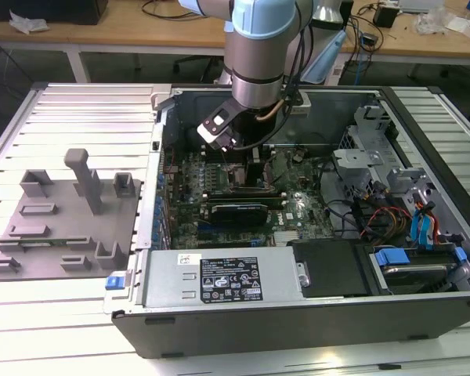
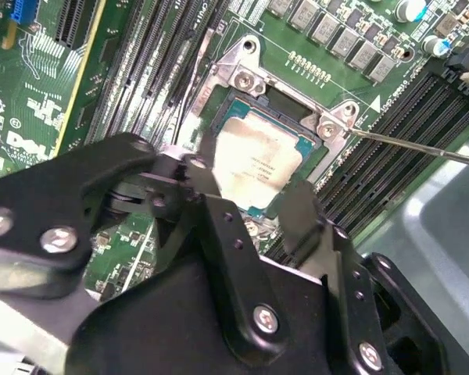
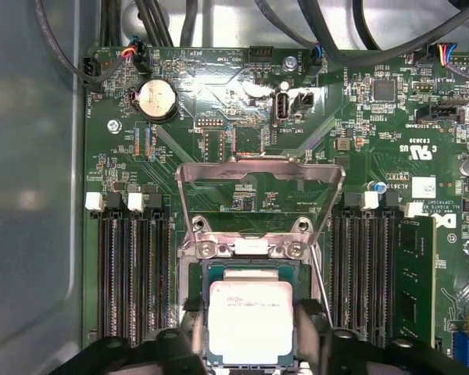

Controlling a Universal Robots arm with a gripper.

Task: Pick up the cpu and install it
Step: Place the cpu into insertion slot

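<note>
The cpu [image 3: 250, 319], a small square chip with a pale silver top, lies level in the dark metal-framed socket [image 3: 250, 248] on the green motherboard [image 3: 219, 117]. My gripper [image 3: 250, 348] sits right over it, a black finger [image 3: 194, 332] just off each of two opposite edges. In the second wrist view the cpu [image 2: 254, 160] shows between the same fingers [image 2: 298, 215] of the gripper [image 2: 254, 187]. The socket's load plate [image 3: 258, 176] stands raised. In the exterior view the arm [image 1: 254, 78] reaches down into the open computer case [image 1: 298, 321].
Rows of memory slots [image 3: 129, 273] flank the socket, and a thin lever rod [image 2: 422, 148] sticks out beside it. Cables [image 3: 164, 23] hang near the board's edge. A grey plastic plate with upright pegs [image 1: 63, 227] lies at the exterior view's left of the case. A drive cage [image 1: 368, 157] fills its right.
</note>
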